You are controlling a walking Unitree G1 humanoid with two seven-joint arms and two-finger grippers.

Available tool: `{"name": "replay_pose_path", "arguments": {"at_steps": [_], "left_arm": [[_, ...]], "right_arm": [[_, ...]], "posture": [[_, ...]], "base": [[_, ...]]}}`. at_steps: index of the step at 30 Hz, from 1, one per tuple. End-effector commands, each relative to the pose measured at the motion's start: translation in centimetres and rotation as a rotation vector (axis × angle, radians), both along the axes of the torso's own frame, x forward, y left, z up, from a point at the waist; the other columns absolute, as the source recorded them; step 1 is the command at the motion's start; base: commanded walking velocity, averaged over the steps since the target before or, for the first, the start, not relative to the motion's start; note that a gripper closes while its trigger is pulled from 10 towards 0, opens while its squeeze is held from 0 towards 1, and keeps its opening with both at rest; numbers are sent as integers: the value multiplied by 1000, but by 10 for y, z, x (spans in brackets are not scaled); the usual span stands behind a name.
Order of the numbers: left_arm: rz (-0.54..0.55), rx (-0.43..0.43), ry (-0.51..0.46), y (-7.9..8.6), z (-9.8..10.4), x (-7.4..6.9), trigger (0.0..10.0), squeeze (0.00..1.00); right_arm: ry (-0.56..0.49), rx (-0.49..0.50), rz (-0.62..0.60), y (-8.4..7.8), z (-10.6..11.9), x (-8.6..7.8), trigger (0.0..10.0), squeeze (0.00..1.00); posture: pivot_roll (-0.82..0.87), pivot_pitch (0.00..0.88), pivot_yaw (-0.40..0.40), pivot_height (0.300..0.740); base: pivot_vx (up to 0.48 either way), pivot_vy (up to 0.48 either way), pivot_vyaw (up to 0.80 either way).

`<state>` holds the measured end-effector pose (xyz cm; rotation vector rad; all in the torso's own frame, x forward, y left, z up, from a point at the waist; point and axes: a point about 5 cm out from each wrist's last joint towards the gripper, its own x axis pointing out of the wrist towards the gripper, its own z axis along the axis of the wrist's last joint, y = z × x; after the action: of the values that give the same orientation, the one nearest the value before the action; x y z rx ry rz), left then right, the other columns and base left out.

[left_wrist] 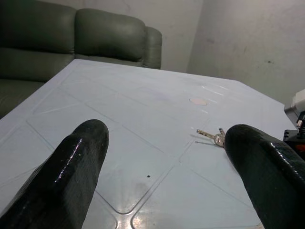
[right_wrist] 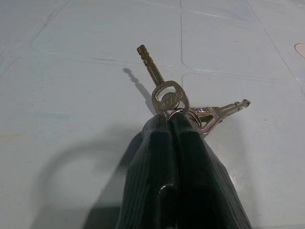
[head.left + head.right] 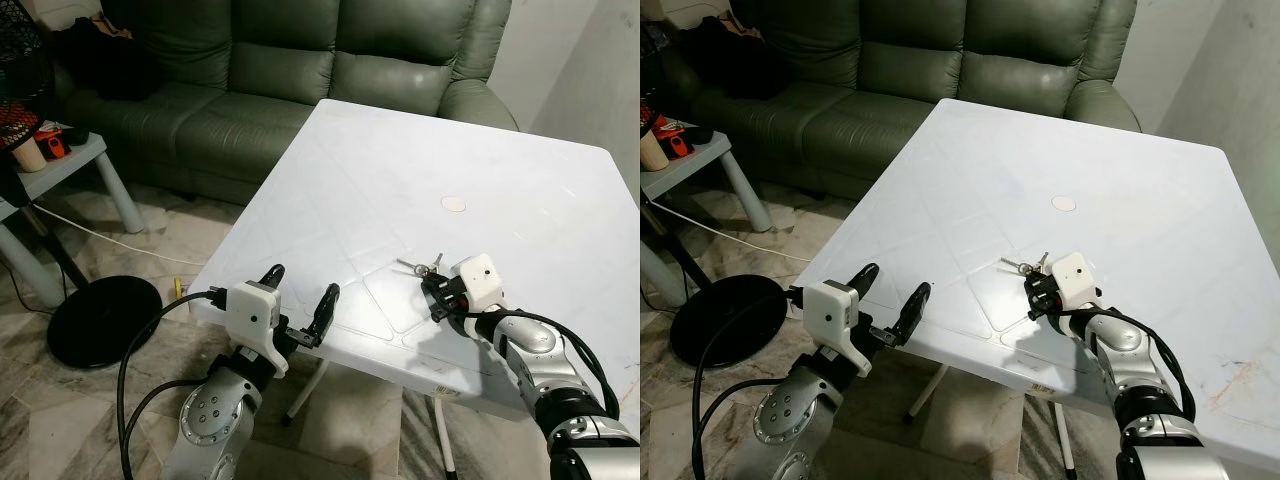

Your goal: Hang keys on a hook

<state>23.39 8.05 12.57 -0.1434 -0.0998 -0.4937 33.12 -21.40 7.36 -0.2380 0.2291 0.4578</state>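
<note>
A small bunch of metal keys (image 2: 171,98) on a ring lies on the white table (image 3: 400,170) near its front edge, right of centre. My right gripper (image 3: 434,282) is low over the table and shut on the key ring, the two black fingers (image 2: 176,157) pressed together with the keys (image 3: 418,265) sticking out ahead. My left gripper (image 3: 302,295) hovers at the table's front left edge, open, its fingers (image 1: 71,167) wide apart and holding nothing. The keys (image 1: 212,137) lie ahead of it, off to its right.
A grey-green sofa (image 3: 300,70) stands behind the table. A small grey side table (image 3: 60,165) with objects is at the left, and a round black base (image 3: 105,320) with a cable lies on the tiled floor. A small round disc (image 3: 453,204) sits mid-table.
</note>
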Motion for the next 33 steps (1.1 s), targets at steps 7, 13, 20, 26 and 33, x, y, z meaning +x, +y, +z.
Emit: {"name": "replay_pose_path", "arguments": {"at_steps": [7,13,20,26,33], "left_arm": [[-16,-4,-5,-5,1,-1,10000,0],[-20,-8,-2,-7,1,-2,10000,0],[-20,-9,-1,-7,1,-1,10000,0],[-18,-10,-1,-8,1,-1,10000,0],[-17,-7,-4,-8,2,-1,10000,0]], "right_arm": [[20,210,-68,-3,8,7,0,0],[31,362,-99,-4,16,12,0,0],[39,436,-124,-7,20,14,0,0],[66,373,-153,-8,14,13,10000,0],[100,283,-153,-9,6,9,10000,0]], "posture": [[43,54,-54,736],[41,59,-54,736],[41,62,-54,736],[43,63,-54,736],[43,64,-54,736]], "base": [[0,0,0],[0,0,0],[0,0,0],[0,0,0],[0,0,0]]}}
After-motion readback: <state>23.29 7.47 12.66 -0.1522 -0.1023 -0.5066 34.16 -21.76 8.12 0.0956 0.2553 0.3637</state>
